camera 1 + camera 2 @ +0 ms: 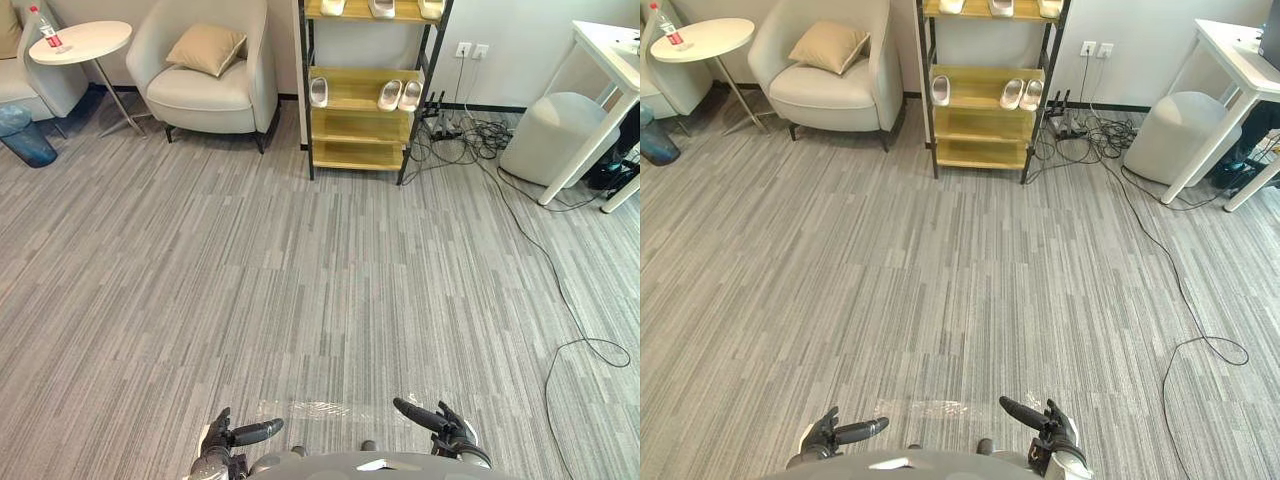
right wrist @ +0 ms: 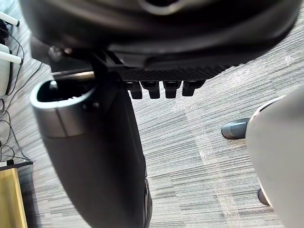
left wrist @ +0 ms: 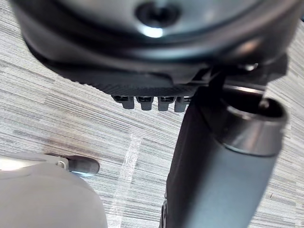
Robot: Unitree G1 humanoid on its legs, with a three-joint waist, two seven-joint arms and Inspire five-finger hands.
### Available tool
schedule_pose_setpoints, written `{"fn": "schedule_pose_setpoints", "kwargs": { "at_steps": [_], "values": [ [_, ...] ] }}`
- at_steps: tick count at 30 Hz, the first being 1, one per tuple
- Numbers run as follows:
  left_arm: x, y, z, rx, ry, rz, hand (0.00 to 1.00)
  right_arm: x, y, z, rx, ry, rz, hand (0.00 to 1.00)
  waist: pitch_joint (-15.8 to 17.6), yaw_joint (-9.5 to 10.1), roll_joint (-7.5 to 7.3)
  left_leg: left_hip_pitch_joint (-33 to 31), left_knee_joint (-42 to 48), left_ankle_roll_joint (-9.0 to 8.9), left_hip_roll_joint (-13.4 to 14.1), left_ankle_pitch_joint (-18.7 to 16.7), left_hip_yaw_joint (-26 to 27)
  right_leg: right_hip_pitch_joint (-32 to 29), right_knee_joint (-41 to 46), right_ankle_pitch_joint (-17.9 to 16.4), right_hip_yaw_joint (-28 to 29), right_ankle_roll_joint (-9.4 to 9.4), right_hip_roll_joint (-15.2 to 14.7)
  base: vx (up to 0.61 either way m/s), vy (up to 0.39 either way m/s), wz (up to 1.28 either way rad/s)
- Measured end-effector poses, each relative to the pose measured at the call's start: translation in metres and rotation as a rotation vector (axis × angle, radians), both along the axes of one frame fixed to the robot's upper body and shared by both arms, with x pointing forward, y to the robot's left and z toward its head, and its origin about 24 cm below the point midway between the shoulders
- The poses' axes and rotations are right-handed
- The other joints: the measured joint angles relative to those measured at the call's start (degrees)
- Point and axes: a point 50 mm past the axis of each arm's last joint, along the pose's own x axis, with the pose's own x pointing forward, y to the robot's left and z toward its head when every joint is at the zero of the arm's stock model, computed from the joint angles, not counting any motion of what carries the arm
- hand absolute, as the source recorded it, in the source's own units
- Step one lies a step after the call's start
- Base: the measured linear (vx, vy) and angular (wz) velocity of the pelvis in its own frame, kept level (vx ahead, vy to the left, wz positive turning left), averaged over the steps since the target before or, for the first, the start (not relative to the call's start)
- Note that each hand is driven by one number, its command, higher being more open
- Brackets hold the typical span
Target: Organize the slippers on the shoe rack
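Slippers (image 1: 390,95) are seen on shoe rack (image 1: 360,128) far ahead; left hand (image 1: 228,436) & right hand (image 1: 447,428) are held low, relaxed, empty, prob. as nothing's w/in reach.

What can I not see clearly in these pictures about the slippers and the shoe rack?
- White slippers on the top shelf of the black-framed wooden shoe rack: cut off by the top edge in both eye views.
- Three white slippers on the middle shelf: too small to tell which make a pair.
- White desk: cut off by the right edge.
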Motion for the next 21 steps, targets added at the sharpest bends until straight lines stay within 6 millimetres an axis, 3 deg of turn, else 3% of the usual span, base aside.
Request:
{"fn": "schedule_pose_setpoints", "kwargs": {
  "at_steps": [21],
  "values": [
    [0.0006, 0.0018, 0.0005, -0.004, -0.002, -0.018, 1.00, 0.0000, 0.0015, -0.0002, 0.014, -0.004, -0.011, 1.00, 0.2, 0.00, -0.44, 0.2, -0.1, -0.01, 0.0, 0.0, 0.4, 0.0, -0.1, 0.1, 0.2, 0.07, 0.0, 0.00, 0.000, 0.00]
  ]
}}
